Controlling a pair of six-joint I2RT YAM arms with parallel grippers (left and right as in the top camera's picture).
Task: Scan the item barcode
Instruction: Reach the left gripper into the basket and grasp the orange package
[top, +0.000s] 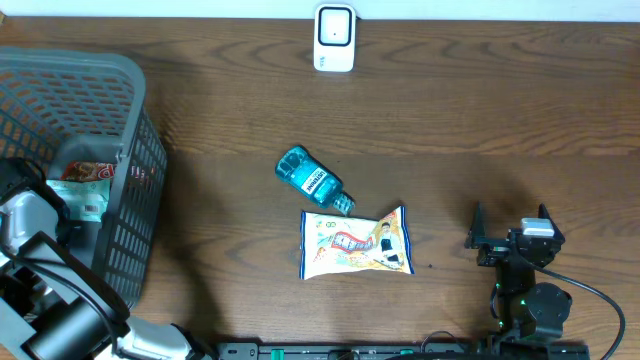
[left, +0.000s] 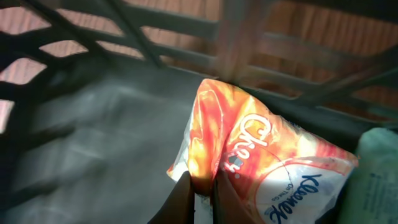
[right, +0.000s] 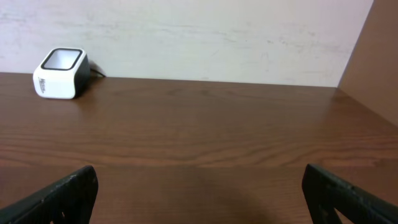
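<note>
The Kleenex tissue pack (left: 267, 162) lies inside the grey plastic basket (top: 130, 90) at the table's left edge, close to the basket's slatted wall. The left gripper (left: 202, 186) has its fingers pinched tight on the pack's lower edge, where the film wrap is thin. The pack looks light and soft. Its glossy orange-and-white wrap is probably slippery, and the body would squash under pressure. A pinch on the edge alone will likely let it dangle and swing, so a hold across the thicker body would be steadier. No barcode shows on the visible face. The right gripper (top: 511, 228) stands with its fingers wide and empty near the table's right front corner. The barcode scanner (top: 334, 38) sits mid-way along the far edge.
</note>
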